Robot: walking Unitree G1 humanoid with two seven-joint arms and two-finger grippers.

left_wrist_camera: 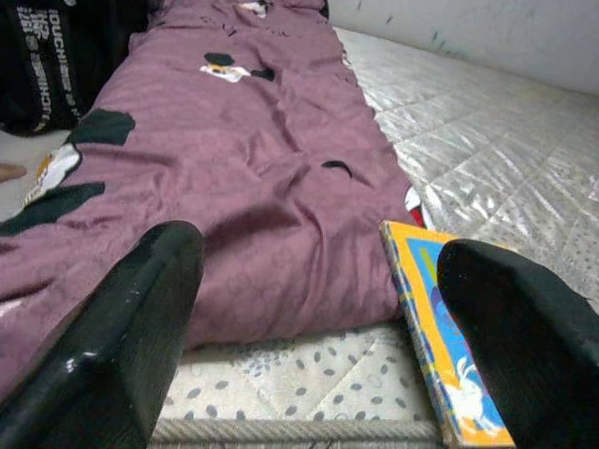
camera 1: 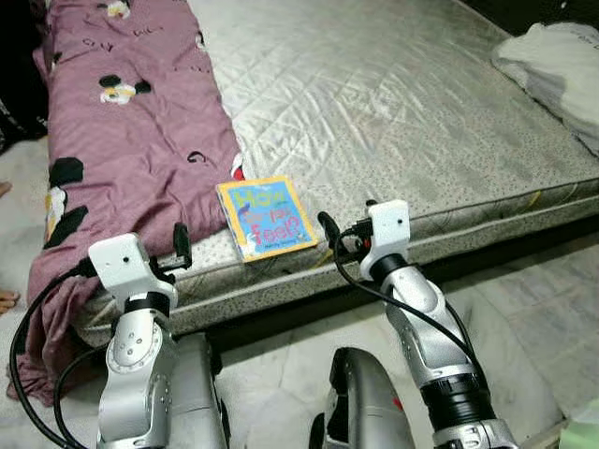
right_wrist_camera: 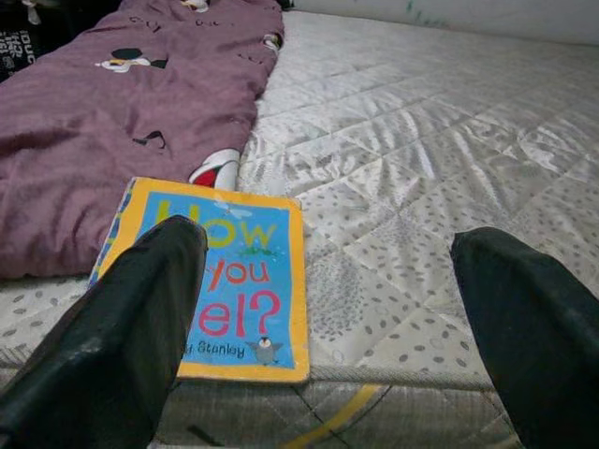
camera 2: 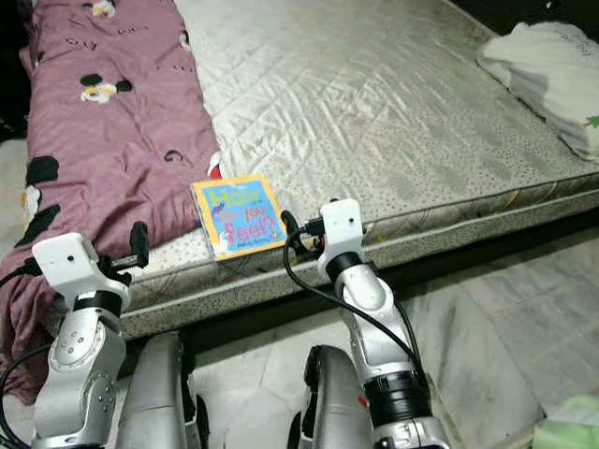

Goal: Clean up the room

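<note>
Left eye view has both arms raised at the near edge of a bare mattress (camera 1: 393,103), with little of the tidying visibly done. A yellow-bordered children's book (camera 1: 267,217) lies flat at that edge, between the two pincers: just ahead and to the inner side of the left gripper (camera 1: 182,247), and just ahead and to the left of the right gripper (camera 1: 327,227). Both pincers are spread wide and hold nothing. Beyond the left gripper a purple patterned blanket (camera 1: 131,122) is bunched along the mattress and spills over its edge. Far past the right gripper sits a white pillow (camera 1: 552,56). Judging by this, the book is yet to be grasped.
</note>
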